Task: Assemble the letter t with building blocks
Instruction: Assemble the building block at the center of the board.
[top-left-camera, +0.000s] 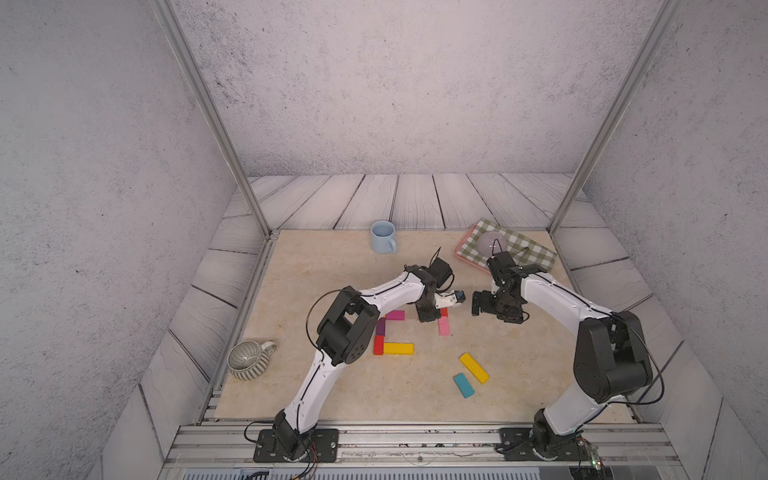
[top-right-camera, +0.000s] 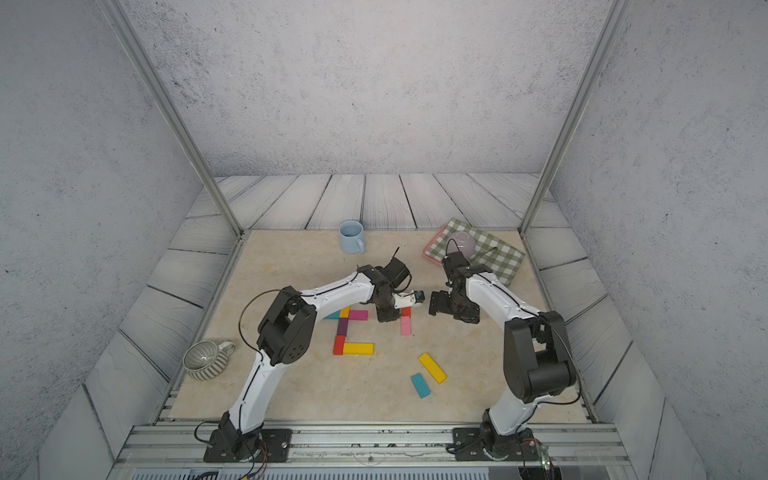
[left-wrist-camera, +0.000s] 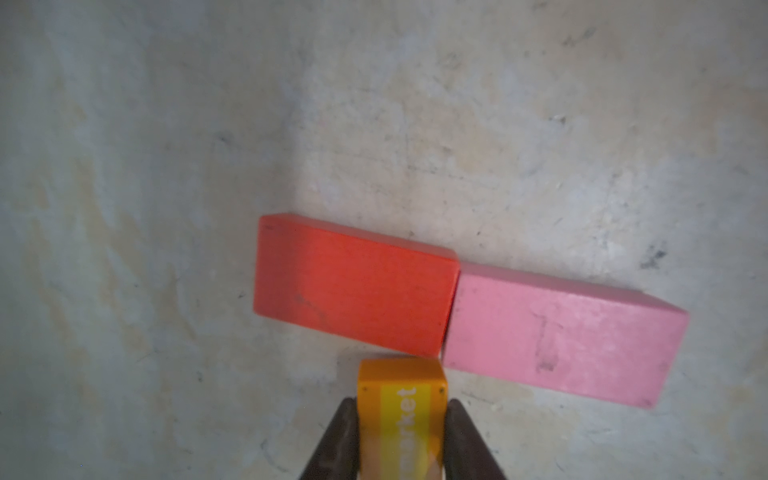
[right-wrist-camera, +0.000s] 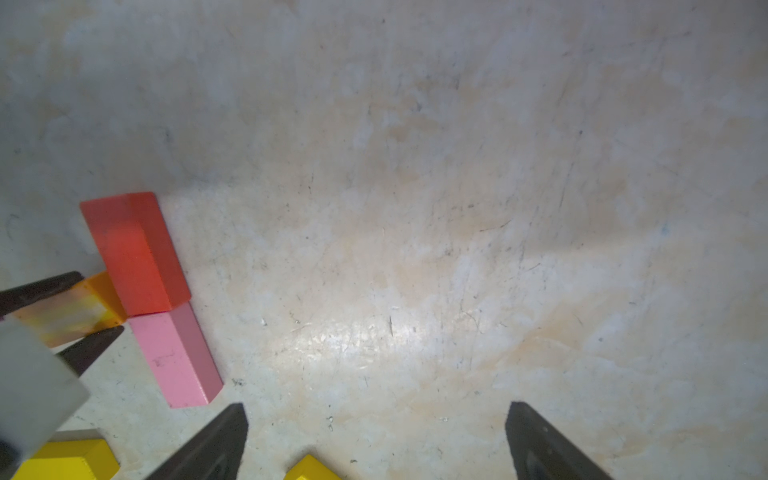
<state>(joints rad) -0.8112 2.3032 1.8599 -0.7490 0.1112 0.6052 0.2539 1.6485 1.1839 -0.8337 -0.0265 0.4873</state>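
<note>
though partly offscreen, orange block (left-wrist-camera: 401, 415)

orange block (left-wrist-camera: 401, 419) cut off at frame edge, teal block (top-right-camera: 332, 316) mostly behind L arm (top-right-camera: 332, 293)

I see the flat red wooden block (left-wrist-camera: 353, 286) lying end to end against the flat pink wooden block (left-wrist-camera: 561, 336), with the small orange wooden block (left-wrist-camera: 401, 386) beside their joint, perhaps touching.

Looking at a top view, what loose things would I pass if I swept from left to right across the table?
A ribbed grey cup → red block → yellow block beside it → pink block → teal block → lilac bowl.
</note>
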